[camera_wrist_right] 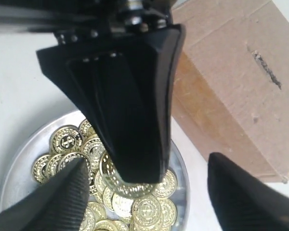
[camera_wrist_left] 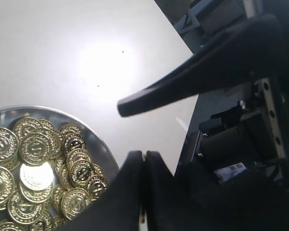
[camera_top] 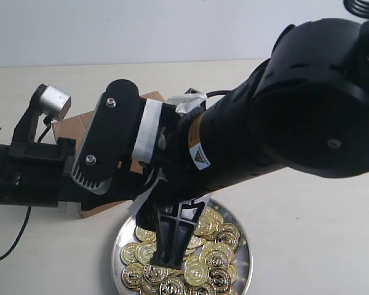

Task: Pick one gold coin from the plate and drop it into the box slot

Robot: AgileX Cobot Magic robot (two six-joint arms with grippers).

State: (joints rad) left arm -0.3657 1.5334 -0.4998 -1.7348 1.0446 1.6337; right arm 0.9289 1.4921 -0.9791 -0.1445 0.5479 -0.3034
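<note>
**Over the plate: left gripper closed high above the coin pile**

At the left of the exterior view, 1 box sits behind the arms, just beside 1 plate. Its 1 slot shows only in the right wrist view, on the top face.

At centre, the left gripper is held nearly level, high above the gold coins, with its fingers pressed together. A thin gold line in their seam may be a coin's edge, but it is too small to be sure. The right gripper hangs close by with its fingers wide apart, holding nothing.

The coins are heaped and overlapping: over 20 show, and no exact count is possible.

Judged from this, the pick may be in hand. The next move calls for a check that only 1 coin came, a carry left to the box, turning the coin's edge along the slot, then release.
</note>
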